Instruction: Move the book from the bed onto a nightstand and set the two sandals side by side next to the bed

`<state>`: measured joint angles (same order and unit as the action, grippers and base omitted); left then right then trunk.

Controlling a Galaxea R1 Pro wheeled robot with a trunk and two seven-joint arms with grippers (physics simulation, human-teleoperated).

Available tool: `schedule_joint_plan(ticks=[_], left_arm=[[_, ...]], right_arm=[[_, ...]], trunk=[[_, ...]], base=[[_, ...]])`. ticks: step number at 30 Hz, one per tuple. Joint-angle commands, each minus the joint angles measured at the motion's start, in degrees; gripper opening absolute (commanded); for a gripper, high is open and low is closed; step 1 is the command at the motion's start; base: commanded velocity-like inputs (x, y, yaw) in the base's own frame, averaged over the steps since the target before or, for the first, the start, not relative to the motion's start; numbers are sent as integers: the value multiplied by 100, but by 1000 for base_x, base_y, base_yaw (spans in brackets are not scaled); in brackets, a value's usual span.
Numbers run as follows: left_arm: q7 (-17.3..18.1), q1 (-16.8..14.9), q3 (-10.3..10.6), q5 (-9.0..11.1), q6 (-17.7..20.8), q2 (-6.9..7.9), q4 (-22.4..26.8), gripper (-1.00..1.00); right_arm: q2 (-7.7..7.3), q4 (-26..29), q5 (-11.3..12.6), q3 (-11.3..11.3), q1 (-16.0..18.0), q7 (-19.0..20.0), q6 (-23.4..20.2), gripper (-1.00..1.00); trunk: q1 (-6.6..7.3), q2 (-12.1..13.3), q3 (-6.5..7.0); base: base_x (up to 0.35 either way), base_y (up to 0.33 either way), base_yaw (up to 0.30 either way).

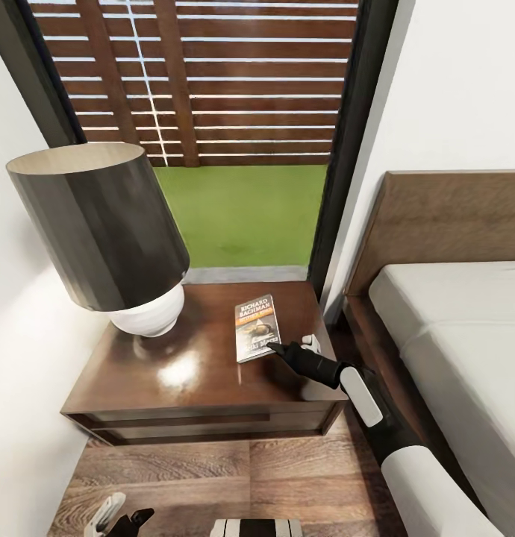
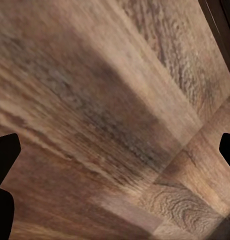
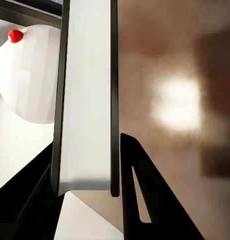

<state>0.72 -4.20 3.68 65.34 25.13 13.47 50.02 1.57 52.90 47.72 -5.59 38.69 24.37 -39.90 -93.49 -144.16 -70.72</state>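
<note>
The book (image 1: 256, 328), with its dark cover, white "RICHARD BACHMAN" title and orange band, is held face up above the glossy dark-brown nightstand (image 1: 190, 380), right of the lamp (image 1: 108, 224). My right gripper (image 1: 289, 349) holds the book's near right corner. In the right wrist view the book's white page edge (image 3: 87, 100) stands between the two black fingers (image 3: 140, 200), which sit against both covers. My left gripper (image 1: 114, 520) hangs low over the wood floor, its fingers (image 2: 5, 165) spread wide apart with nothing between them. The sandals are out of view.
The bed (image 1: 459, 335), with its brown headboard and pale mattress, stands right of the nightstand across a narrow gap. Behind the nightstand is a tall dark-framed window (image 1: 235, 112) with wooden slats and grass outside. A white wall runs along the left. Plank floor (image 1: 235, 470) lies in front.
</note>
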Motion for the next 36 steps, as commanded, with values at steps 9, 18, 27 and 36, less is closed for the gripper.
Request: schedule_joint_plan(ticks=[9,18,27,36], left_arm=[[7,-2,-4,35,15,7,-1,100],[12,-2,2,33,11,7,-10,100],[-14,-2,41,-52,-27,5,-24,100],[-28,19,64,-94,-64,-1,-35,100]], right_arm=[[1,1,17,5,6,6,-26,-100],[1,1,17,5,6,6,-27,-100],[1,1,16,5,4,6,-26,-100],[-4,1,17,5,7,6,-22,-100]], trunk=[[-22,-14,-204],[-22,-14,-204],[-22,-14,-204],[-22,-14,-204]], base=[[0,0,0],[0,0,0],[0,0,0],[77,0,0]])
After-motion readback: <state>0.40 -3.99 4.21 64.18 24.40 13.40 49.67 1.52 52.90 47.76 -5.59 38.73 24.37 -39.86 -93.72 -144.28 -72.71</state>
